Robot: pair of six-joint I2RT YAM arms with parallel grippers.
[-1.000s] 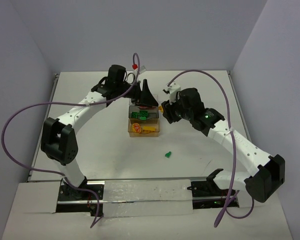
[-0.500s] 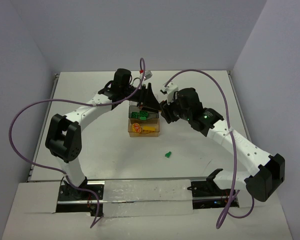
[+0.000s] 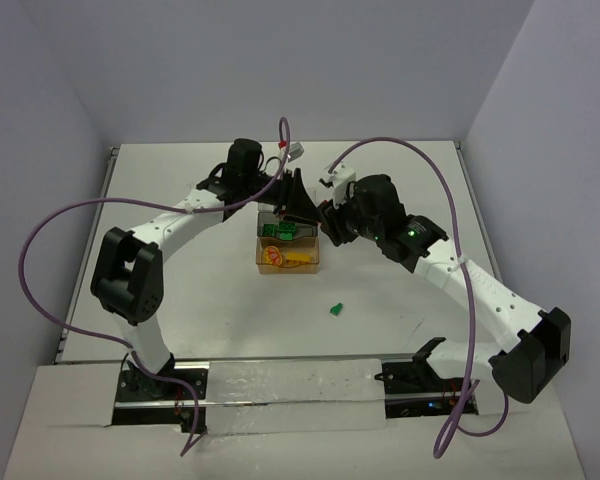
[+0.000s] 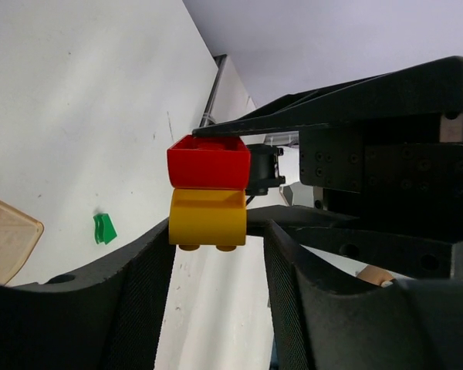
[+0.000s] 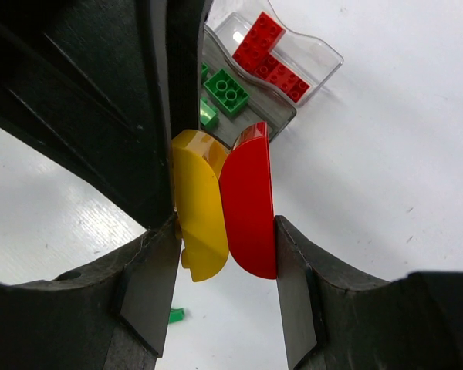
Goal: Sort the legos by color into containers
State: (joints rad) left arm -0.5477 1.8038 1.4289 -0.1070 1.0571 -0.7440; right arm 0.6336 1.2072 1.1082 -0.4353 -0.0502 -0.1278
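Note:
My right gripper (image 5: pixel 225 231) is shut on a two-coloured lego stack, a red brick (image 5: pixel 251 200) pressed against a yellow brick (image 5: pixel 197 208), held in the air beside the containers. My left gripper (image 4: pixel 218 258) is open, and the same stack (image 4: pixel 208 196) sits at its fingertips; the yellow brick lies close to one finger. In the top view the left gripper (image 3: pixel 302 205) and right gripper (image 3: pixel 325 215) meet above the trays. The clear tray (image 5: pixel 324 54) holds red bricks, the grey tray (image 3: pixel 283 231) green bricks, and the amber tray (image 3: pixel 290 260) yellow and orange ones.
One loose green brick (image 3: pixel 335 310) lies on the white table in front of the trays; it also shows in the left wrist view (image 4: pixel 103 228) and the right wrist view (image 5: pixel 176 314). Purple cables loop over both arms.
The left gripper has swung right, up to the right gripper and the stack it holds. The right gripper has edged slightly left. The trays and loose green brick have not moved.

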